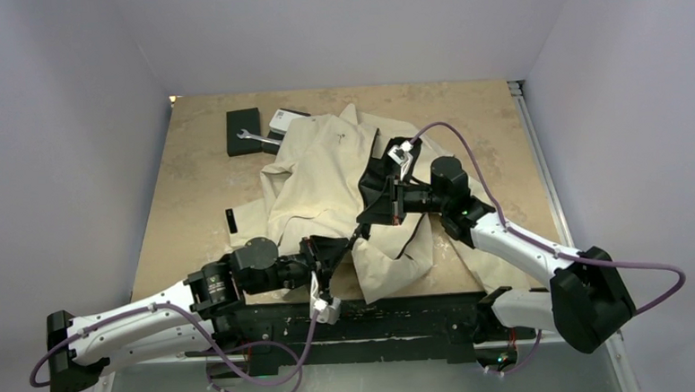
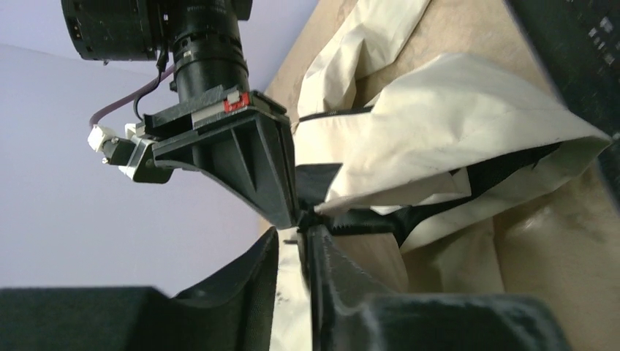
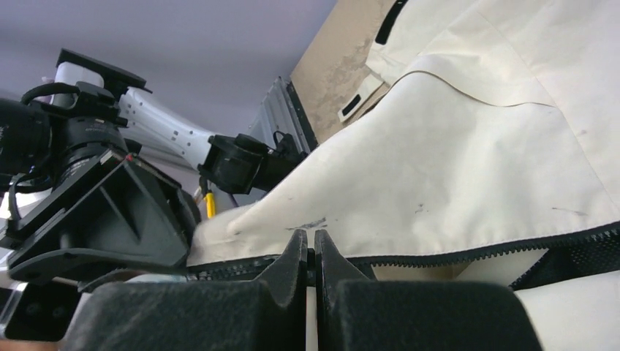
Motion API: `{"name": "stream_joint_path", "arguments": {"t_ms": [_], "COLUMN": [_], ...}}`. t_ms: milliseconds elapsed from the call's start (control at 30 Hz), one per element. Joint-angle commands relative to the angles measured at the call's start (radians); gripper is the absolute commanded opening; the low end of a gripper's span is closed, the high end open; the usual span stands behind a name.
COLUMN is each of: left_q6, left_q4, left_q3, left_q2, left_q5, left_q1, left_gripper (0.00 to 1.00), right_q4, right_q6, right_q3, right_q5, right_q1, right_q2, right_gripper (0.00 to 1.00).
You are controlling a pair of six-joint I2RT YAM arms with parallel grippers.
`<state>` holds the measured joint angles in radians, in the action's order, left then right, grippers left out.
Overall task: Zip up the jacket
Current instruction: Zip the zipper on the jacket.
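The cream jacket (image 1: 325, 175) lies crumpled on the table, its black lining showing at the open front. My right gripper (image 3: 314, 241) is shut on the dark zipper pull, right on the line of black zipper teeth (image 3: 512, 247). In the top view that right gripper (image 1: 366, 220) points left at the front edge. My left gripper (image 2: 294, 230) stands just below it by the hem, jaws a narrow gap apart, with pale cloth showing in the gap. From above, the left gripper (image 1: 335, 249) nearly touches the right one. The jacket (image 2: 453, 110) bunches up beyond both.
A black box (image 1: 243, 130) with a wrench (image 1: 257, 138) across it sits at the back left, beside a white device (image 1: 284, 120). A small black piece (image 1: 231, 222) lies on the jacket's left edge. A metal rail (image 1: 540, 168) runs along the table's right edge.
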<state>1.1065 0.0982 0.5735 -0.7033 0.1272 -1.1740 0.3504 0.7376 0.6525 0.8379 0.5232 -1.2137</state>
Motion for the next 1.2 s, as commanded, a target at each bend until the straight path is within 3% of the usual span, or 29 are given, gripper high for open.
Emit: {"name": "stream_joint_path", "arguments": {"t_ms": [0,167,300,367,600,700,833,967,1167], "left_q6": [0.012,0.028,0.047,0.061,0.126,0.167,0.260,0.382,0.504], "left_q4": [-0.024,-0.031,-0.003,0.025,0.023,0.003,-0.052,-0.045,0.136], "left_q3": [0.010,0.002,0.004,0.005,-0.015,-0.004,0.025,0.116,0.298], "left_q2": [0.013,-0.034,-0.061,-0.078,-0.084,-0.085,-0.092,-0.114,-0.130], "left_q5": [0.081,0.064,0.076,0.065,0.011,0.019,0.033,-0.017,-0.076], "left_q1": [-0.010,-0.010,-0.010,-0.010,-0.010,-0.010,-0.010,-0.009,-0.001], "left_gripper": [0.31,0.55,0.57,0.53,0.24,0.01,0.00,0.00,0.00], "right_q4": [0.013,0.037,0.047,0.041,0.041,0.044,0.048,-0.065,-0.160], "right_q6": [-0.024,0.004,0.014,0.012,0.012,0.010,0.015,-0.107,-0.218], "right_q3": [0.049,0.031,0.016,0.016,0.011,0.012,0.040,0.205,0.485], "right_q5": [-0.021,0.014,0.025,0.026,0.034,0.043,0.041,-0.002,-0.056], "right_q1": [-0.005,-0.003,-0.003,-0.003,-0.003,-0.003,-0.007,-0.069,-0.218], "right_q2": [-0.002,0.021,0.031,0.034,0.037,0.020,-0.030,-0.120,-0.282], "right_gripper": [0.00,0.00,0.00,0.00,0.00,0.00,0.00,0.00,0.00]}}
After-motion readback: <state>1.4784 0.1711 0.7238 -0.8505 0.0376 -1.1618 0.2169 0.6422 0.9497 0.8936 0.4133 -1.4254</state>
